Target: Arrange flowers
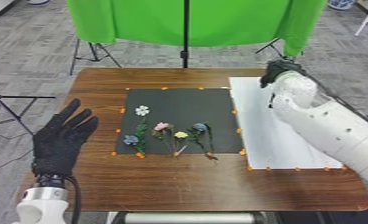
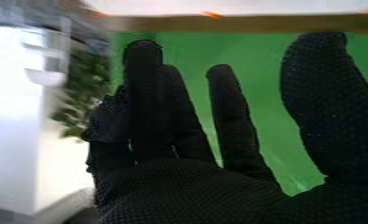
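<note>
In the head view, a black pole [image 1: 186,30] stands in front of the green cloth [image 1: 136,20] beyond the far edge of the bench [image 1: 180,185], and a dark stand [image 1: 10,112] is off to the left. Orange tabs [image 1: 239,131] line the dark mat [image 1: 176,102] and the white sheet [image 1: 260,130] to its right. The right arm [image 1: 327,117] passes over that sheet and hides part of it; the right hand [image 1: 281,70] is at the far right. The left hand [image 1: 56,145] is at the left edge, its fingers straight and slightly apart, holding nothing.

The flowers lie on the dark mat, stems toward the near side: a white bloom [image 1: 142,110] farthest, a blue one [image 1: 131,140] near left, then pink [image 1: 161,126], yellow [image 1: 180,135] and a dusty blue [image 1: 199,127], with slim green stems.

In the right wrist view, the right hand [image 2: 198,195] has straight fingers, some close together, the thumb well apart, clamped on nothing. Past them are the green cloth, the brown rim of the bench, the white sheet and a blurred leafy plant [image 2: 78,100].
</note>
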`<state>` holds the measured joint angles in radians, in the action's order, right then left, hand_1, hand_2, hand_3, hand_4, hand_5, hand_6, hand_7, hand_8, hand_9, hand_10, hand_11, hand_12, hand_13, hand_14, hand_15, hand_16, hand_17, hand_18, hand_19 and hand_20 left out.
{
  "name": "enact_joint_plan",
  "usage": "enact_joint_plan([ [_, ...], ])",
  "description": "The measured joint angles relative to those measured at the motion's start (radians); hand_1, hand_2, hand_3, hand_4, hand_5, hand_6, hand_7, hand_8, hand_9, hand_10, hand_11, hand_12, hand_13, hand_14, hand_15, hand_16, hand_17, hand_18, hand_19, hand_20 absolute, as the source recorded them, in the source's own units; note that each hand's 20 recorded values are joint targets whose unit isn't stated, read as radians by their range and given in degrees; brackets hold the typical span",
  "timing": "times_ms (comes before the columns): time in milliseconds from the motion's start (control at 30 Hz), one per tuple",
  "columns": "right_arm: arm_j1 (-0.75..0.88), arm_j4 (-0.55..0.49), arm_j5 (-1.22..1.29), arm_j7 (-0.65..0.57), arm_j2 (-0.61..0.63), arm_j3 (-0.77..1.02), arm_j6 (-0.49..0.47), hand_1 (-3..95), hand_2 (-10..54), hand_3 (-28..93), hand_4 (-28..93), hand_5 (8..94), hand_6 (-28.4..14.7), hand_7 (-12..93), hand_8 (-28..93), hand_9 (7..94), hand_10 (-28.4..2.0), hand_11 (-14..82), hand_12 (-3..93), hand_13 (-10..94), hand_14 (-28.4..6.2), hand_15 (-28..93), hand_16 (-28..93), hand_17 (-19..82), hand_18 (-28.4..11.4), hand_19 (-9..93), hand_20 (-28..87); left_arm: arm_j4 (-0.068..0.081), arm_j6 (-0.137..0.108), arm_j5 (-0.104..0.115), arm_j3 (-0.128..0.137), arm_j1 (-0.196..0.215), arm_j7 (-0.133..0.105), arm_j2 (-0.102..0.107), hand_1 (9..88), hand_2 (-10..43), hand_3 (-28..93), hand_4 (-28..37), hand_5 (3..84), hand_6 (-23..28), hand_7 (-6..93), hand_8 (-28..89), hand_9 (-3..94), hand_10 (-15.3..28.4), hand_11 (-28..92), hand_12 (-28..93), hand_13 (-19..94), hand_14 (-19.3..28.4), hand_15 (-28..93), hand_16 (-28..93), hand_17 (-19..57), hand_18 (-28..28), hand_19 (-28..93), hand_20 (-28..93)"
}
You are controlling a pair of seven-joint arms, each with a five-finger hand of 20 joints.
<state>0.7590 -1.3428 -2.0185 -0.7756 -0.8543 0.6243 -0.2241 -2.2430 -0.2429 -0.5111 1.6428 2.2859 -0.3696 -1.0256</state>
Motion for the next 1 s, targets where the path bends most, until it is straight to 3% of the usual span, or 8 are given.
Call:
enact_joint_plan([
  [300,0.023,0.081,-0.006,-0.05,-0.042,0.035,-0.074,32.7,-9.5,82,-28,40.5,4.4,17,-14,42.3,-17.9,14.1,13.3,39,-16.3,74,4,13,-22.1,85,57,0.004,0.007,-0.003,0.001,-0.02,0.022,-0.009,24.1,6.3,80,-23.6,37.8,10.1,13.4,-9,35.5,21.2,27,11,27,28.4,54,-10,-8.5,25.9,57,16],
  [400,0.035,0.081,-0.025,-0.038,-0.044,0.029,-0.108,33.6,-9.5,82,-28,44.4,5.1,17,-15,46.3,-14.8,14.4,13.1,43,-15.0,72,4,15,-22.1,86,57,0.006,0.011,-0.004,0.002,-0.025,0.028,-0.013,24.1,6.3,80,-23.6,37.8,10.1,13.4,-9,35.5,21.2,27,11,27,28.4,54,-10,-8.5,25.9,57,16],
  [533,0.046,0.087,-0.042,-0.04,-0.048,0.029,-0.134,37.9,-9.5,81,-28,56.5,5.8,18,-15,58.4,-10.7,15.3,12.7,53,-11.2,68,7,18,-21.6,88,55,0.009,0.017,-0.005,0.003,-0.03,0.032,-0.014,24.1,6.2,80,-23.6,37.8,10.1,13.4,-9,35.5,21.2,27,11,27,28.4,55,-10,-8.5,25.9,57,16],
  [600,0.048,0.086,-0.051,-0.045,-0.05,0.035,-0.134,47.0,-9.5,72,-28,69.2,5.6,19,-8,70.6,-7.3,15.4,15.2,63,-5.6,63,16,23,-20.4,91,52,0.011,0.021,-0.007,0.003,-0.034,0.035,-0.015,24.1,6.3,80,-23.7,37.8,10.1,13.4,-9,35.5,21.2,27,11,27,28.4,54,-10,-8.5,25.9,57,16],
  [633,0.048,0.086,-0.058,-0.048,-0.05,0.037,-0.13,53.2,-9.5,66,-28,78.0,5.7,19,-3,81.8,-5.8,9.9,23.1,70,-3.4,63,20,27,-19.8,92,51,0.011,0.022,-0.007,0.003,-0.035,0.037,-0.016,24.2,6.3,80,-23.7,37.8,10.1,13.5,-9,35.5,21.2,27,11,27,28.4,54,-10,-8.5,25.9,57,16],
  [733,0.053,0.086,-0.086,-0.051,-0.042,0.023,-0.091,61.2,-9.5,57,-28,87.5,6.3,18,1,93.2,-4.1,14.0,29.3,80,-1.4,65,19,34,-18.5,93,54,0.013,0.025,-0.008,0.003,-0.038,0.037,-0.017,24.1,6.3,80,-23.6,37.9,10.2,13.4,-9,35.5,21.2,27,11,27,28.4,54,-10,-8.5,25.9,57,16],
  [833,0.072,0.086,-0.128,-0.045,-0.028,-0.008,0.013,63.5,-9.5,55,-28,89.6,5.9,18,1,93.7,-3.5,18.3,28.2,83,-1.0,65,19,36,-18.9,93,55,0.013,0.026,-0.008,0.003,-0.038,0.037,-0.017,24.2,6.3,80,-23.7,37.9,10.2,13.5,-10,35.5,21.3,27,11,27,28.4,54,-10,-8.5,25.9,57,16],
  [1000,0.122,0.072,-0.181,-0.019,-0.006,-0.015,0.136,60.1,-9.5,63,-28,91.0,4.8,17,3,93.7,-3.9,20.4,28.0,83,-1.4,65,21,38,-19.8,93,56,0.012,0.026,-0.008,0.007,-0.034,0.037,-0.022,24.1,6.3,80,-23.8,37.9,10.2,13.4,-10,35.5,21.2,27,11,27,28.4,54,-10,-8.5,25.9,57,16],
])
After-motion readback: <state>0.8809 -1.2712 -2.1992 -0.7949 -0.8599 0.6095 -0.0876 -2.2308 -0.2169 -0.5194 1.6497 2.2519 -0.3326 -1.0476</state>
